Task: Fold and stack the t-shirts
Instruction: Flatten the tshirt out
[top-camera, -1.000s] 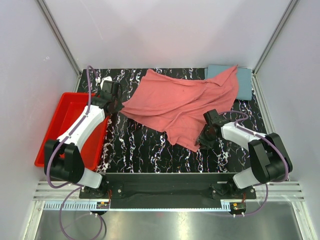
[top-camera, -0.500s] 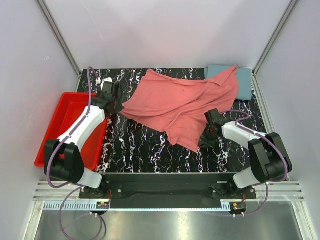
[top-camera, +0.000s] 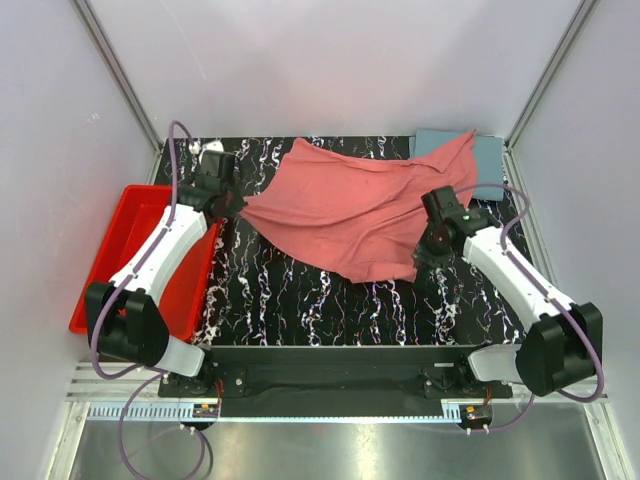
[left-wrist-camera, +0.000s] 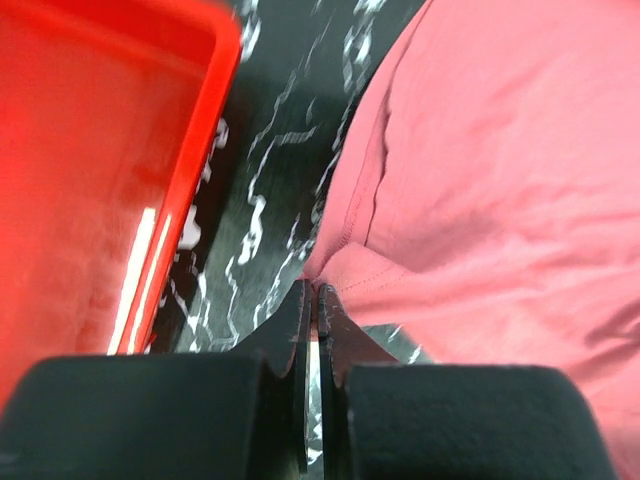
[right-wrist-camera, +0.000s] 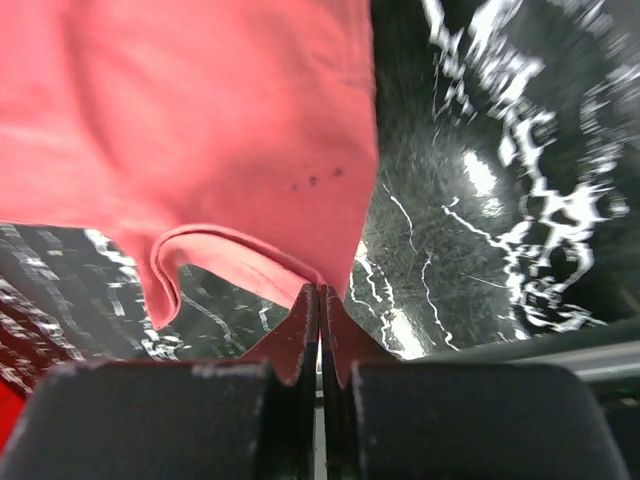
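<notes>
Top view: showing the salmon-pink t-shirt (top-camera: 360, 205) lying rumpled and unfolded across the middle of the black marbled bench (top-camera: 290, 290), stretching between the two arms. Overlapping, at its far right corner, the grey-blue t-shirt (top-camera: 490, 165), which is resting as a flat rectangle in the far right corner of the bench. Showing also the red tray (top-camera: 125, 235) sitting off the left edge of the bench, beneath the left arm.

Left wrist view: showing the left claw (left-wrist-camera: 315, 295) closing tightly on a hemmed edge at the left end of the salmon-pink t-shirt (left-wrist-camera: 480, 180), jaws pressing together with only fabric between them. Hanging well above the bench, with the red tray (left-wrist-camera: 100, 150) lying to the left, apart from the cloth.

Right wrist view: showing the right claw (right-wrist-camera: 318, 295) likewise pinching shut on the near right hem of the salmon-pink t-shirt (right-wrist-camera: 200, 130). Curling under beside the fingertips, part of that hem is sitting raised off the bench (right-wrist-camera: 470, 200).
</notes>
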